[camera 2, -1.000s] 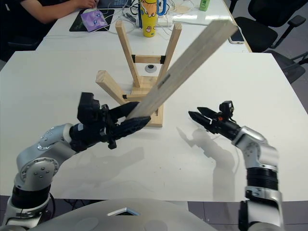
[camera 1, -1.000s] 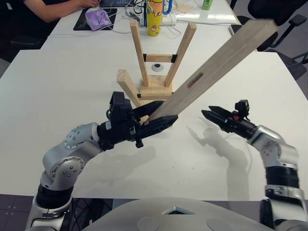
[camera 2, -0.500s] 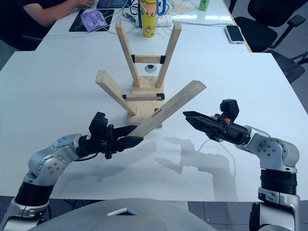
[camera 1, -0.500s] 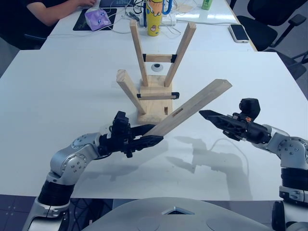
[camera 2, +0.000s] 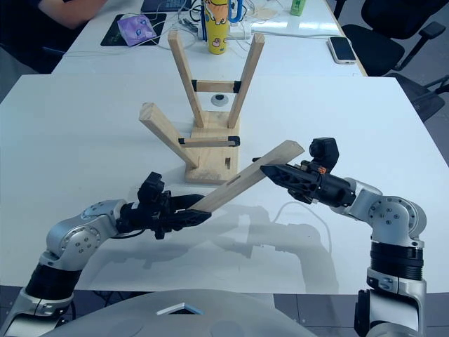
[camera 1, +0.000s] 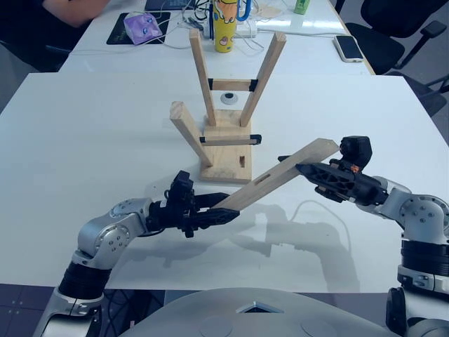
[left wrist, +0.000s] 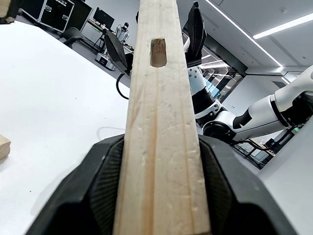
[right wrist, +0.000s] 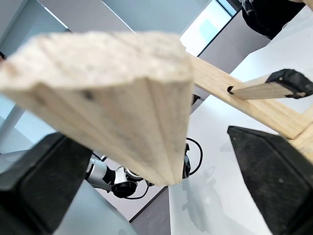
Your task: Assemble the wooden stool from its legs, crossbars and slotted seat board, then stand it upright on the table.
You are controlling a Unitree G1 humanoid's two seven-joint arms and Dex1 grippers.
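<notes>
The half-built stool (camera 1: 226, 147) lies seat board down at mid-table, two legs (camera 1: 202, 70) pointing up with a crossbar (camera 1: 231, 85) between them and a third leg (camera 1: 186, 130) leaning left. A loose slotted leg (camera 1: 273, 177) slants upward to the right. My left gripper (camera 1: 226, 212) is shut on its lower end, low over the table; the pads (left wrist: 107, 186) press both sides. My right gripper (camera 2: 270, 170) is open, its jaws straddling the leg's upper end (right wrist: 112, 93), one pad (right wrist: 274, 171) standing clear of the wood.
A small round dark object (camera 1: 229, 98) sits on the table behind the stool. On the far table stand a yellow cup (camera 1: 226, 24), a purple item (camera 1: 144, 28) and a phone (camera 1: 349, 48). Bare white tabletop (camera 1: 91, 140) stretches left and right.
The left gripper has lowered and tilted the slotted leg down toward the table. The right gripper has moved in to the leg's upper end, which now lies between its jaws.
</notes>
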